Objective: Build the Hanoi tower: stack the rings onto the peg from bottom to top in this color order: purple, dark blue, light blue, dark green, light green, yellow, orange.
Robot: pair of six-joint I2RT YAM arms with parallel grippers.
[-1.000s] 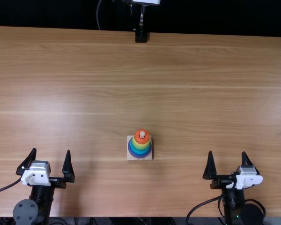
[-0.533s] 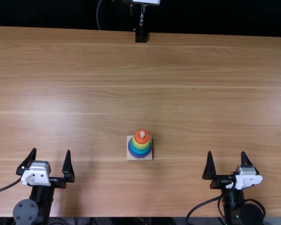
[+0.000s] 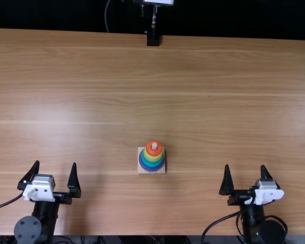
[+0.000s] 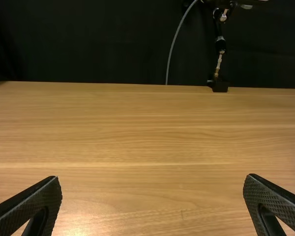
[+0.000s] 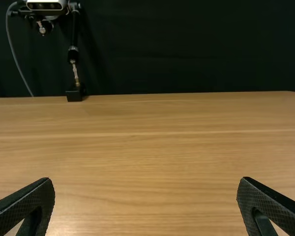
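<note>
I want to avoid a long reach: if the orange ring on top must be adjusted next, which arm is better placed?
Right, probably, but only barely: the right gripper looks slightly nearer the orange ring than the left gripper. Both are open and empty.

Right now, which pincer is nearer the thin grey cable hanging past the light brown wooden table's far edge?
Left. The left pincer is across the table, somewhat left of the cable; the right pincer is also across, but much farther to its right.
</note>
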